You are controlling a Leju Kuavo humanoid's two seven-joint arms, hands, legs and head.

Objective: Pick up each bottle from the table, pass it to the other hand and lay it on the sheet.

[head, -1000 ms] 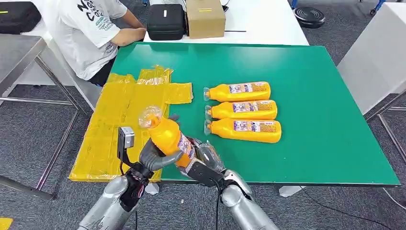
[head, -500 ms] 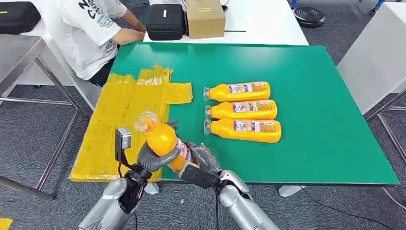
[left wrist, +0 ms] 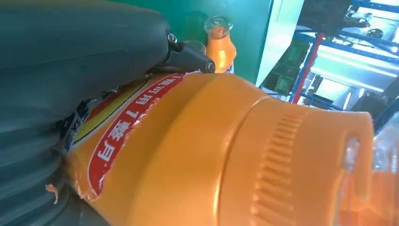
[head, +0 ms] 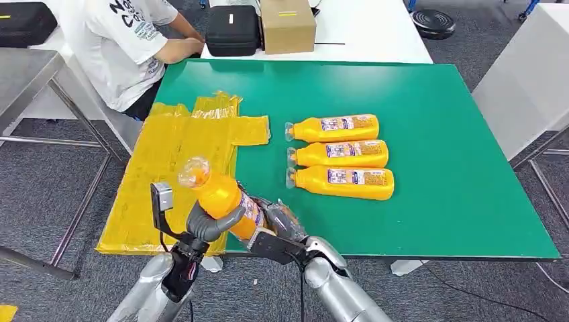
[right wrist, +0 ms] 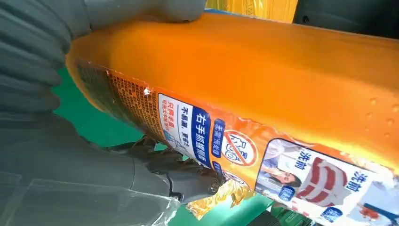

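The orange bottle (head: 225,198) is in the air over the near edge of the green desk (head: 436,168), tilted with its clear cap end pointing up and toward the yellow sheet (head: 168,161). Both hands are on it: the left hand (head: 208,225) wraps the middle of the body from below, with the thumb pressed on one side, and the right hand (head: 278,225) holds the lower, base end, where the label is. This looks like the middle of the passing step, with neither hand released. The bottle seems full of orange liquid, so I judge it rather heavy for its size, and the weight will pull on whichever hand is left alone with it. The plastic wall is smooth and glossy and probably gives a little when squeezed; the label is wrinkled and peeling at its edge, so it is a poor surface to rely on. The broad middle of the body looks the safest place to hold, not the narrow neck. Three more orange bottles (head: 339,155) lie side by side on the desk, well apart from the sheet.
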